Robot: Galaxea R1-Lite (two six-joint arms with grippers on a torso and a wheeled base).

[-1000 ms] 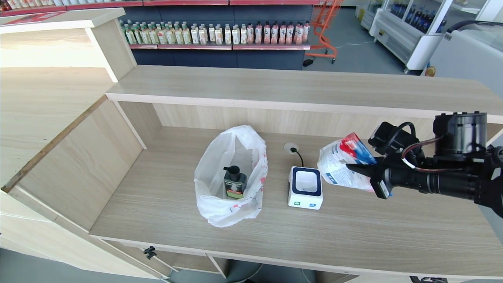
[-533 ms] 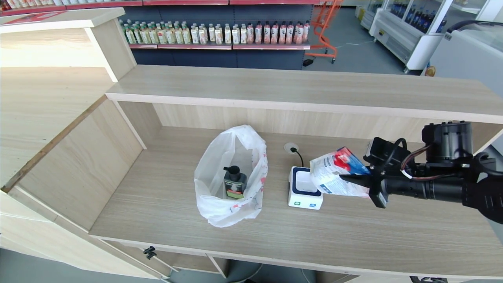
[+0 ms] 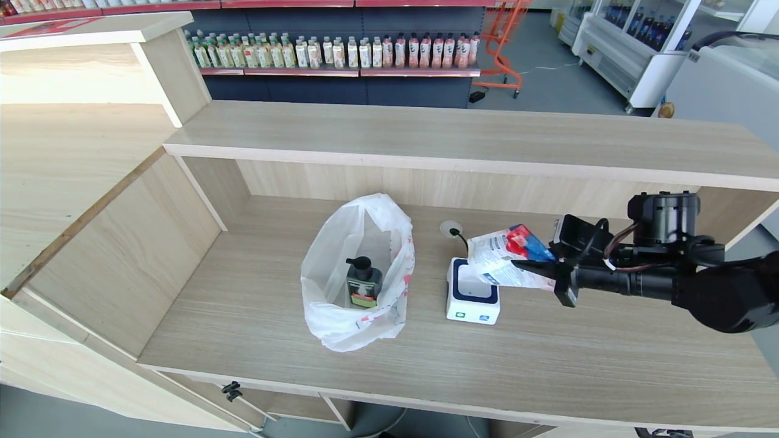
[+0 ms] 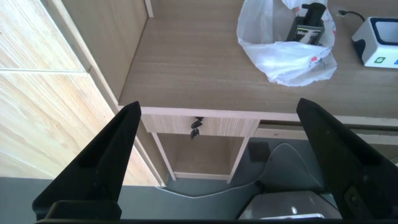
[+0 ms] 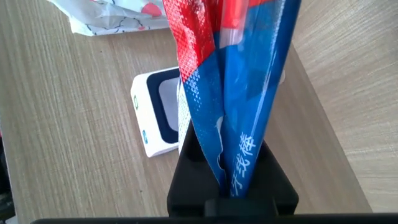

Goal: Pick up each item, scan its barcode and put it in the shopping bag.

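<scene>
Lit brightly and evenly from overhead. Burns to near white on the wooden side panel [image 3: 67, 79] at far left. Throws only faint, soft shadows beside the shopping bag [image 3: 341, 331] and under the ledge [image 3: 462, 131]. Bows the worktop [image 3: 548, 359] edges toward the head view's corners.

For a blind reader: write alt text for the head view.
The right gripper holds a white, red and blue packet at the scanner on a wooden counter. Beside it, an open shopping bag holds a dark pump bottle.
</scene>
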